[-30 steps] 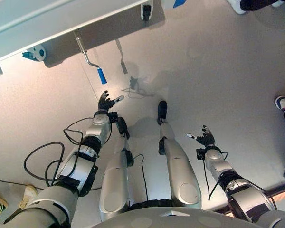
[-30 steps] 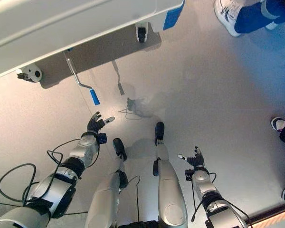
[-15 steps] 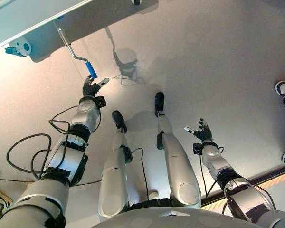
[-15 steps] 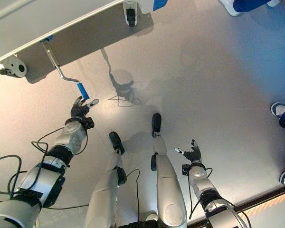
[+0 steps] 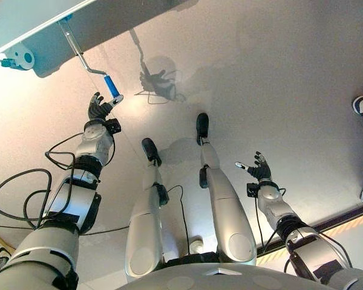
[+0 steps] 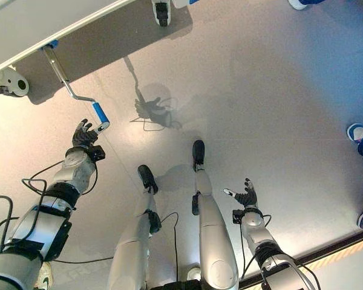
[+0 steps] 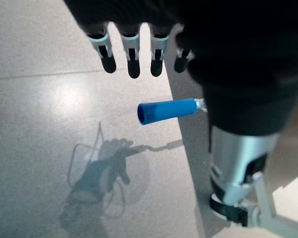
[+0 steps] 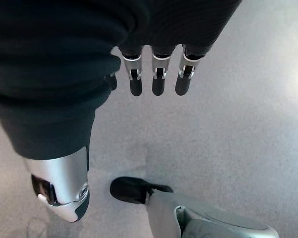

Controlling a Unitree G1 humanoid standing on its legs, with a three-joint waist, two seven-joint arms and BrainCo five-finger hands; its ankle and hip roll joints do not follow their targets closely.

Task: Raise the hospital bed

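No text, label, number or sign can be read anywhere here, neither on the bed frame (image 5: pixel 24 21), its crank handle (image 5: pixel 112 86), nor the floor (image 5: pixel 278 72).

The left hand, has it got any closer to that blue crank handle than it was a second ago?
Yes. The left hand has closed in on the blue crank handle under the bed; its open fingers now reach beside the grip without curling round it.
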